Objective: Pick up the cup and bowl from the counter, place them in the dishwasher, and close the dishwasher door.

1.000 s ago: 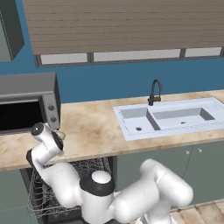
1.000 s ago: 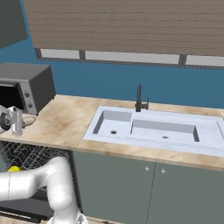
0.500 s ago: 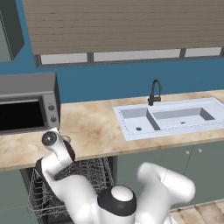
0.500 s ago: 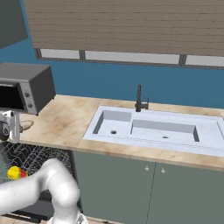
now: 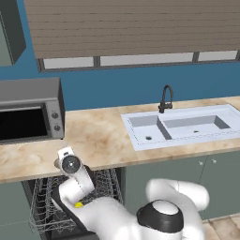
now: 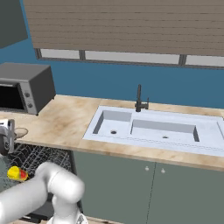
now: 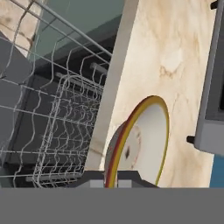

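Note:
My gripper [image 7: 117, 177] is shut on the rim of the bowl [image 7: 146, 140], which stands tilted on edge with its pale inside and yellow-red rim facing me, over the counter [image 7: 162, 52] near its front edge. From the right, the bowl [image 6: 20, 131] sits just beside the gripper [image 6: 8, 133]. The hand [image 5: 67, 157] hangs above the open dishwasher's wire rack [image 5: 47, 211]. The yellow cup [image 6: 16, 173] with red marks lies in that rack [image 6: 39, 157], also seen as a yellow spot, the cup [image 5: 78, 205]. A flat grey panel [image 7: 11, 100] under the rack looks like the lowered dishwasher door.
The grey microwave [image 5: 28, 110] stands on the counter [image 5: 103, 136] just behind the hand. The white double sink [image 5: 183, 126] with a dark faucet [image 5: 165, 97] lies to the right. Grey-green cabinet doors [image 6: 131, 188] are under the sink.
The hand has dropped and come forward toward the counter's front edge over the rack. Its jaws have closed the last bit onto the bowl's rim.

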